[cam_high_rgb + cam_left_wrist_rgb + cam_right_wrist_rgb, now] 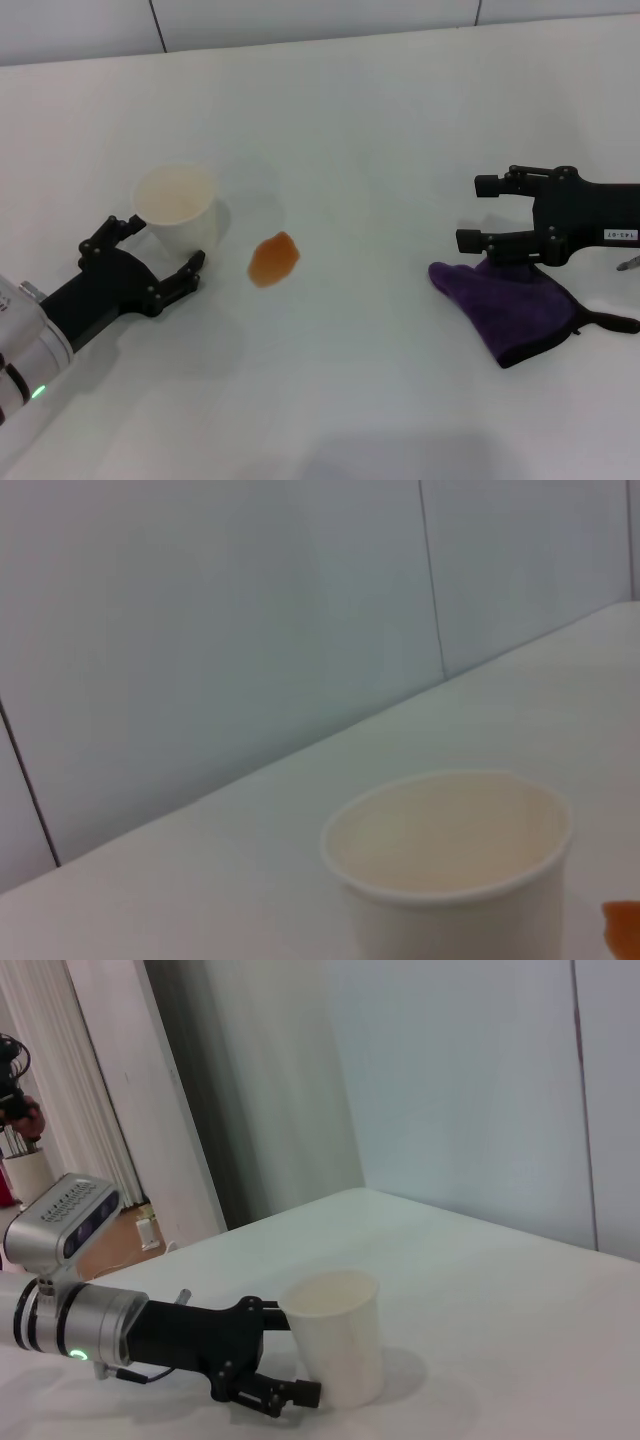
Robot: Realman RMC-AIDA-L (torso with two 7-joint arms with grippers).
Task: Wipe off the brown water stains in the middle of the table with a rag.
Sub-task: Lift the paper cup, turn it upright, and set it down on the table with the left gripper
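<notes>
The brown water stain [273, 259] is a small orange-brown blotch in the middle of the white table [380, 130]; a sliver of the stain [625, 926] shows in the left wrist view. The dark purple rag [515, 305] lies flat at the right, its black loop trailing toward the table's right edge. My right gripper [478, 212] is open just over the rag's far edge, nothing between its fingers. My left gripper [158, 250] is open at the left, its fingers either side of a white paper cup [177, 206], left of the stain.
The paper cup [335, 1345] stands upright and empty, with the left gripper [290, 1357] at its base. In the left wrist view the cup [450, 865] sits close ahead. A tiled wall [300, 18] runs behind the table's far edge.
</notes>
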